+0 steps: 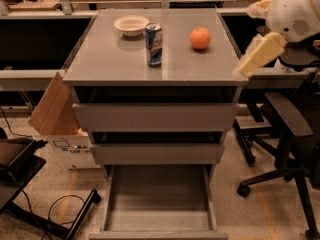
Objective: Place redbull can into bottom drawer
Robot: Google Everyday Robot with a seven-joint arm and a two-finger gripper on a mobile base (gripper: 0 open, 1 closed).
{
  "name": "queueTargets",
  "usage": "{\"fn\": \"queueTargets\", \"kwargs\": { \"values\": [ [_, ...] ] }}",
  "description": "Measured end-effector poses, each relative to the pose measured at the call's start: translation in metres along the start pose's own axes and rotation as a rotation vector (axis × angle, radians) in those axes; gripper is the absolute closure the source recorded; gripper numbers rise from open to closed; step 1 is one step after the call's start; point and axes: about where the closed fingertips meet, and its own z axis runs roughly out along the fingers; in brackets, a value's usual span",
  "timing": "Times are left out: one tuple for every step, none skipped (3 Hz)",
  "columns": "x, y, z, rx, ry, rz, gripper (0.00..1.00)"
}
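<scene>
Glossy metal redbull can [154, 45]; matt plastic jaws at right.

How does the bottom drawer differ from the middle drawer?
The bottom drawer is pulled out, its empty tray visible; the middle drawer is pushed in, showing only its front. Both are grey, plain-fronted. The pincer hangs right of the cabinet top, apart from the redbull can.

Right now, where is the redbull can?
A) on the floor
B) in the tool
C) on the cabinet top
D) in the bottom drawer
C: the redbull can stands upright on the cabinet top, between the white bowl and the orange; the tool hangs right of the cabinet, away from the can.
</scene>
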Motion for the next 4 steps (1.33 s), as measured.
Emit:
{"fn": "queueTargets", "kwargs": {
  "values": [
    [-0.046,-0.056,0.036,0.041,-0.268,-0.001,0.0],
    [-0.072,-0.083,0.057,0.063,-0.42,0.029,0.0],
    [-0.073,-0.086,0.062,0.064,-0.434,0.038,0.0],
    [-0.077,-0.089,0.074,0.083,-0.498,0.082,0.0]
  ]
}}
